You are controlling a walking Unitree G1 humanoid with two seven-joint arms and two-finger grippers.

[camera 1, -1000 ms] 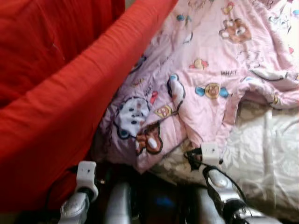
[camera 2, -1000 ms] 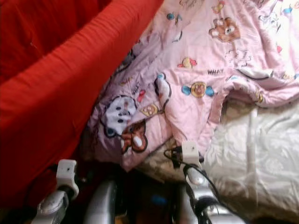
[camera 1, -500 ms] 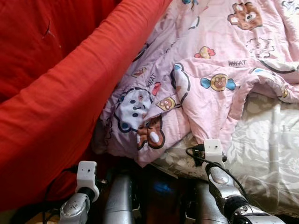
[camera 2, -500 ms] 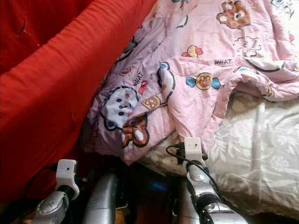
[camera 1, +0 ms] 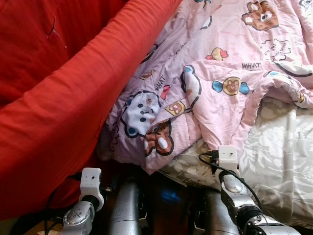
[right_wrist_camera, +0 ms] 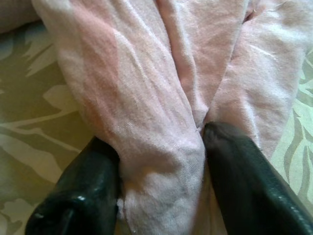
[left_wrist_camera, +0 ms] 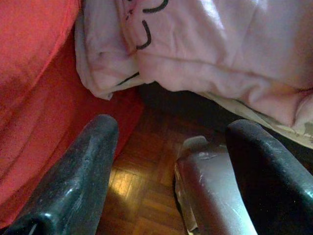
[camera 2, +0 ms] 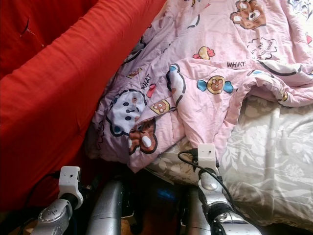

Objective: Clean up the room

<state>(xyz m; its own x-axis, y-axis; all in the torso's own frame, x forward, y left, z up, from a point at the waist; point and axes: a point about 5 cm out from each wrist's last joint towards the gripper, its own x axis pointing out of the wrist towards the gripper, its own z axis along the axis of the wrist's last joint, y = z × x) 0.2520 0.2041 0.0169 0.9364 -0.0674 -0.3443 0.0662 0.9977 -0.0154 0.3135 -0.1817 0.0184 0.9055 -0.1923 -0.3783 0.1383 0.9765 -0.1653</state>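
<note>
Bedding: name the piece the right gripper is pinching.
The pink cartoon blanket. The right gripper has a fold of it between its fingers; the red quilt and floral sheet are not gripped.

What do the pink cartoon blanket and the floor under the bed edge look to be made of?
Pink blanket: soft, matte woven fabric, probably cotton, judging by the fine crinkles where the right gripper pinches a fold. Floor: glossy wood parquet, going by the small brown blocks with a shine.

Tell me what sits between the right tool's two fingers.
A bunched fold of the pink quilt fills the gap in the right tool, its fingers pressed against the cloth, over the floral sheet. The right wrist view shows it.
</note>
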